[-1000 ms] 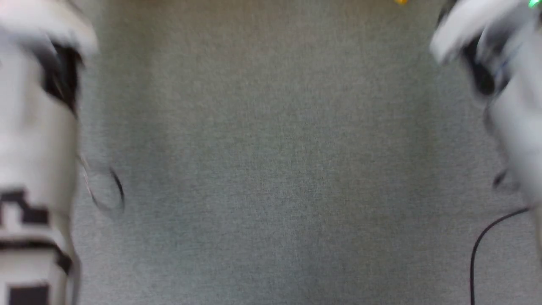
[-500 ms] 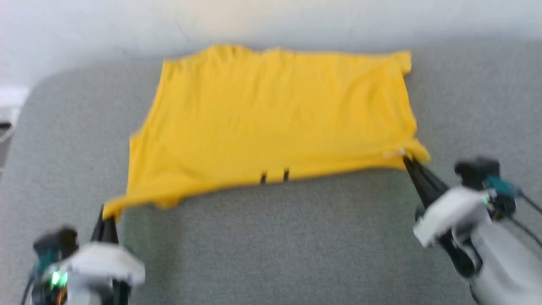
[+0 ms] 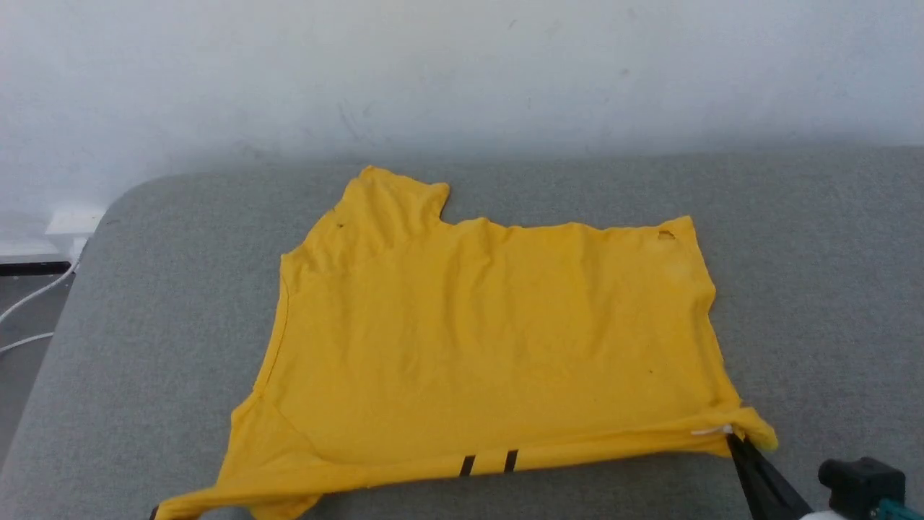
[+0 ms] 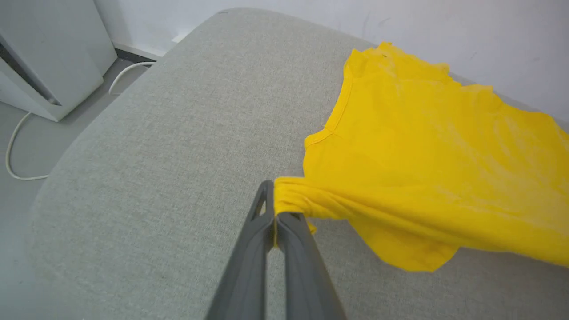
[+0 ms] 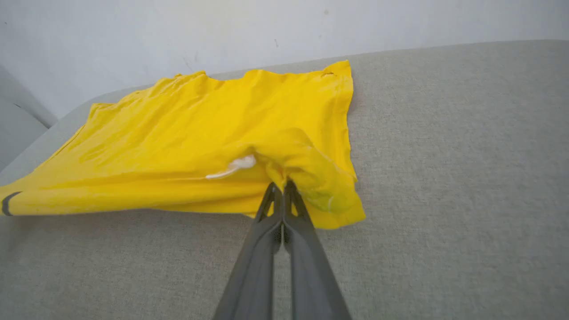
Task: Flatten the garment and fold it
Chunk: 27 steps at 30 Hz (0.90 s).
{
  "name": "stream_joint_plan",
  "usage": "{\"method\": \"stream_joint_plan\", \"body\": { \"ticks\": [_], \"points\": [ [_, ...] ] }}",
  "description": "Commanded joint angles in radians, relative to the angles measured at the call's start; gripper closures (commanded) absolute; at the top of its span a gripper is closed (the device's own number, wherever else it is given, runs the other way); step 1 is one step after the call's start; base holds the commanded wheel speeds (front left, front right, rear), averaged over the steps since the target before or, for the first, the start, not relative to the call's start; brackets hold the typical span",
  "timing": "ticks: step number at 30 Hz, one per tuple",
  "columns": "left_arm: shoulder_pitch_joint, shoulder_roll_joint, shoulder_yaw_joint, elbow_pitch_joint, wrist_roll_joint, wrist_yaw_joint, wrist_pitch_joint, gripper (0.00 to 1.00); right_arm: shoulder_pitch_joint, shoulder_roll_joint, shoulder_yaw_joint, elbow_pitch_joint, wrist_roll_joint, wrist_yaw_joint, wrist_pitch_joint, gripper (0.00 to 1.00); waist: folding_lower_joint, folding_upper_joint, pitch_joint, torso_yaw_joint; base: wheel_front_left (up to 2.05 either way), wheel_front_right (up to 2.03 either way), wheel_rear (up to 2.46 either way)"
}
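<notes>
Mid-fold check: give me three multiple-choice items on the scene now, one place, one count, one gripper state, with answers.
1. Where does the right gripper hold the garment?
A. near right corner
B. far left sleeve
C. middle of the far edge

2. How many black stripes show at its near edge in the head view?
A. none
B. two
C. five

3. The left gripper is:
A. open
B. shut on nothing
C. shut on the garment

Answers: 1 A, its fingers meet the cloth at that corner; 2 B, a pair sits side by side; 3 C, yellow cloth is pinched between its closed fingers.
</notes>
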<state>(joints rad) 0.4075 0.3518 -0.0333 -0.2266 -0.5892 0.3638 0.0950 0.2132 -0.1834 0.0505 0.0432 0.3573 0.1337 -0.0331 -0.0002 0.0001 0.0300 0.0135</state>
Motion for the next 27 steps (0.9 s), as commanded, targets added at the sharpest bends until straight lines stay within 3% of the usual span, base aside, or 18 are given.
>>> {"method": "stream_joint_plan", "body": {
  "ticks": [1, 5, 12, 19, 26, 27],
  "points": [
    [0.019, 0.013, 0.017, -0.017, 0.001, 0.019, 0.014, 1.0, 0.024, 0.013, -0.027, -0.035, -0.022, -0.003, 0.02, 1.0, 0.0002, -0.0001, 0.0, 0.002, 0.0, 0.0, 0.0],
    [0.016, 0.033, 0.016, -0.07, 0.004, 0.025, 0.044, 1.0, 0.074, 0.061, -0.065, -0.113, -0.066, -0.003, 0.116, 1.0, 0.0002, -0.0001, 0.016, 0.004, 0.0, 0.0, 0.0],
    [-0.232, 0.063, -0.048, 0.018, 0.019, -0.052, 0.056, 1.0, -0.083, 0.044, -0.04, -0.075, -0.078, -0.003, 0.226, 1.0, 0.0002, -0.0001, 0.074, -0.01, 0.0, 0.0, 0.0],
    [-0.476, 0.047, -0.108, 0.223, 0.024, -0.13, 0.038, 1.0, -0.303, -0.001, 0.057, 0.093, -0.042, -0.003, 0.257, 1.0, 0.0002, -0.0001, 0.139, -0.04, 0.0, 0.0, 0.0],
    [-0.604, 0.0, -0.152, 0.416, 0.011, -0.187, 0.009, 1.0, -0.426, -0.028, 0.118, 0.286, -0.012, -0.003, 0.217, 1.0, 0.0002, -0.0001, 0.177, -0.034, 0.0, 0.0, 0.0],
    [-0.616, -0.006, -0.154, 0.441, 0.012, -0.193, -0.007, 0.74, -0.437, -0.028, 0.126, 0.308, -0.008, -0.003, 0.206, 1.0, 0.0002, -0.0001, 0.179, -0.034, 0.0, 0.0, 0.0]
  ]
}}
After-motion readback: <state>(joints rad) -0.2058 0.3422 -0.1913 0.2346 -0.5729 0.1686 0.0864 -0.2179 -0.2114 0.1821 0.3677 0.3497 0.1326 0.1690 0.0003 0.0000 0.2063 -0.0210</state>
